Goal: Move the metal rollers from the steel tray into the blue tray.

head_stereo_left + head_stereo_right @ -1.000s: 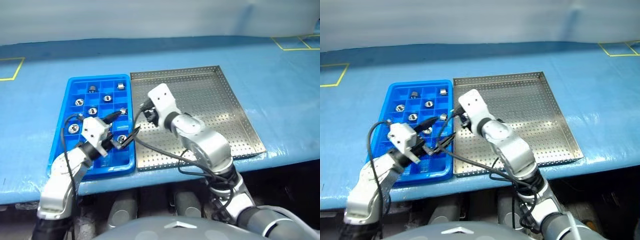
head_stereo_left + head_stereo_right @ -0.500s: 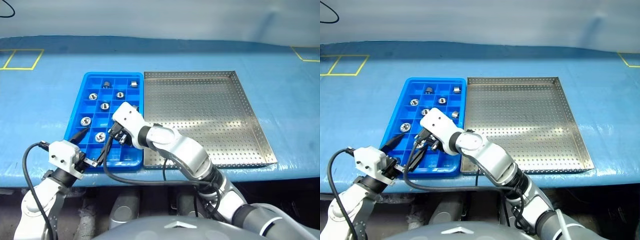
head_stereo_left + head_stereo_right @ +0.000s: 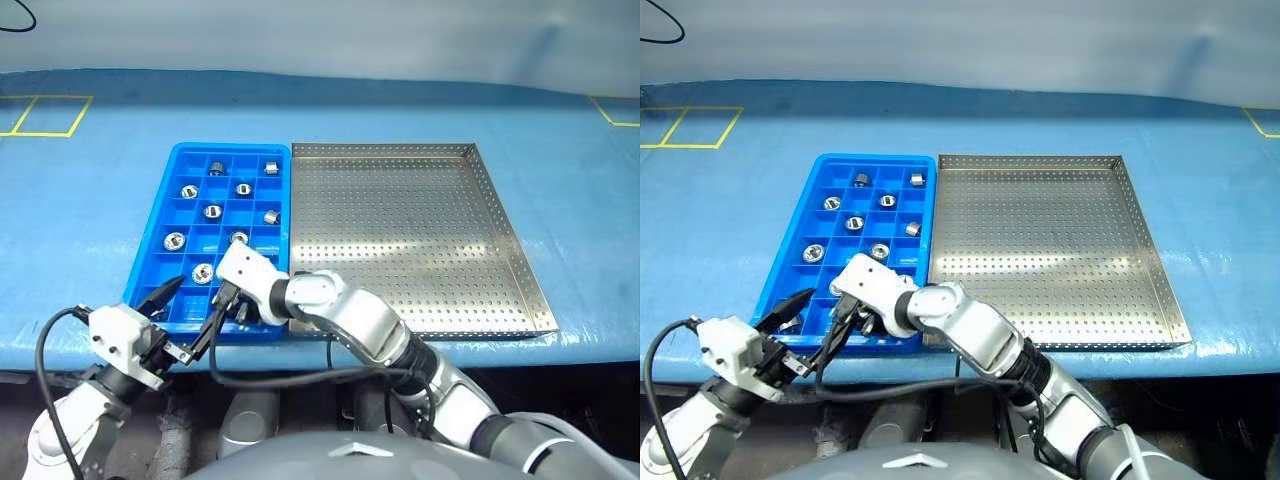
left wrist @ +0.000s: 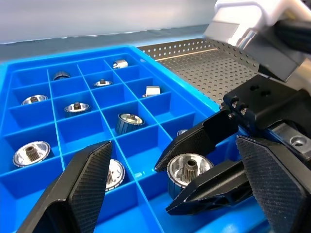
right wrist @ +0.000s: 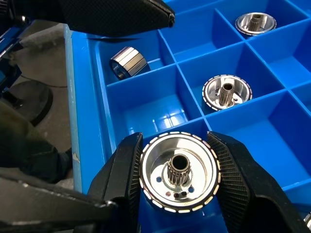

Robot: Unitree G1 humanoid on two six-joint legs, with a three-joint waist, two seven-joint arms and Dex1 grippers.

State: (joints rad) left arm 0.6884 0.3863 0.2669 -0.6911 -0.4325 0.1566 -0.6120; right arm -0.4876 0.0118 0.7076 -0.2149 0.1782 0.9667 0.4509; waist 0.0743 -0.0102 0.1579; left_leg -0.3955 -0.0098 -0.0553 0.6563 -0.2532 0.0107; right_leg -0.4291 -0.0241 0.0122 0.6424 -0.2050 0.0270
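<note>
I see the steel tray (image 3: 420, 240) at centre bare, my right gripper (image 5: 176, 187) clamping a roller (image 5: 178, 178) over the blue tray (image 3: 150, 262), left gripper (image 4: 170, 189) spread wide.

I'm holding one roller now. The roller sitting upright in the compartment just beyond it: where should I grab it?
Take the upright roller by its round outer rim, coming straight down from above. It sits flat, hub up, with room around the rim, and the hub looks too slim. The right gripper grips the held roller the same way.
</note>
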